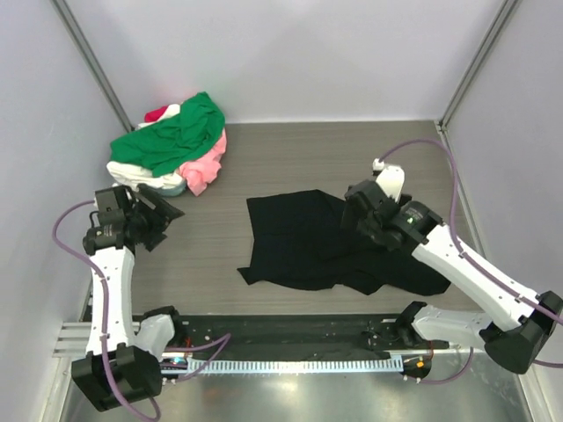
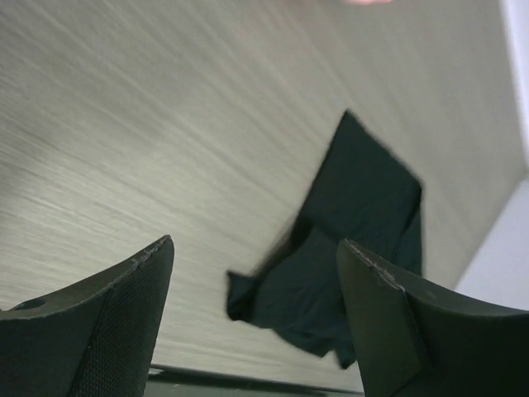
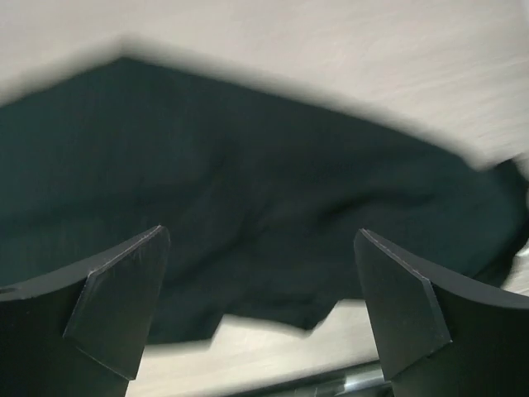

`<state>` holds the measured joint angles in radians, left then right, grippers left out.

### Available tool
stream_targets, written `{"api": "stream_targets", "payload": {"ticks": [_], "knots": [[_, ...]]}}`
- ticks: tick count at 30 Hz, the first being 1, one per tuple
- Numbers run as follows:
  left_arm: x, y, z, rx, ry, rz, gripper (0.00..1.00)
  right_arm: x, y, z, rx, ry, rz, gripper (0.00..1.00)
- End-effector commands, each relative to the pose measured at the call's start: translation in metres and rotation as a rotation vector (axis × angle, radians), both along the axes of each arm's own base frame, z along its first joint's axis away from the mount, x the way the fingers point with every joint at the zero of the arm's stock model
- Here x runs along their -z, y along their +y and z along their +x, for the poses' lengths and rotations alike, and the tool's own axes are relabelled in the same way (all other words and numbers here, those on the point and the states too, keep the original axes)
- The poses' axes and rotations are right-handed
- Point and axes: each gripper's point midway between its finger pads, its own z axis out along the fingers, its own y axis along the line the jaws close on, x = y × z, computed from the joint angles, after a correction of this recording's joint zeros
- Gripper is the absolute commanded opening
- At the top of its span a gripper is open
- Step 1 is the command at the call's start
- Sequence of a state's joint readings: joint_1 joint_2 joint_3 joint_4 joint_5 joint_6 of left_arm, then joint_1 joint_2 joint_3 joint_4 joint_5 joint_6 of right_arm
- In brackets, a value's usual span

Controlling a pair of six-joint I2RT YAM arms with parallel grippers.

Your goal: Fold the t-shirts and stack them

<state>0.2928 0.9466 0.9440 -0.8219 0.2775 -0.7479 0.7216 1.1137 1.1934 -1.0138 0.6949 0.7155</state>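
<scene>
A black t-shirt (image 1: 303,246) lies rumpled and partly spread in the middle of the table. More t-shirts are heaped at the back left: green (image 1: 171,136) on top, pink (image 1: 207,167), white (image 1: 132,174) and a bit of red (image 1: 158,112). My right gripper (image 1: 352,211) hovers over the black shirt's right part. In the right wrist view it (image 3: 260,231) is open, with the black cloth (image 3: 248,174) below and nothing between its fingers. My left gripper (image 1: 169,215) stands left of the black shirt, near the heap. It (image 2: 254,242) is open and empty, looking across bare table at the black shirt (image 2: 364,215).
Grey walls close in the table on three sides, with metal corner posts (image 1: 92,61) at the back. A black rail with cables (image 1: 299,347) runs along the near edge between the arm bases. Bare wood-grain tabletop (image 1: 352,154) shows behind the black shirt.
</scene>
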Motion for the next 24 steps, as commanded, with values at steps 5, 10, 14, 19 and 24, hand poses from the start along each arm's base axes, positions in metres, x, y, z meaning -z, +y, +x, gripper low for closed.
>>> {"api": "stream_targets", "payload": {"ticks": [5, 10, 14, 19, 24], "knots": [[0.045, -0.059, -0.027, 0.198, 0.088, 0.091, 0.77, 0.056, 0.042, -0.034, -0.123, 0.168, 0.255, 0.99], [0.09, -0.121, -0.039, 0.344, 0.174, 0.102, 0.73, 0.088, 0.046, -0.025, -0.139, 0.212, 0.228, 0.98], [0.122, -0.148, -0.044, 0.4, 0.217, 0.139, 0.73, 0.111, 0.026, 0.001, -0.088, 0.272, 0.234, 0.97], [0.107, -0.158, 0.003, 0.416, 0.132, 0.227, 0.73, 0.111, 0.008, 0.028, -0.071, 0.27, 0.25, 0.91], [0.113, -0.169, 0.063, 0.445, 0.174, 0.335, 0.7, 0.12, -0.01, 0.026, -0.03, 0.276, 0.197, 0.9]]}}
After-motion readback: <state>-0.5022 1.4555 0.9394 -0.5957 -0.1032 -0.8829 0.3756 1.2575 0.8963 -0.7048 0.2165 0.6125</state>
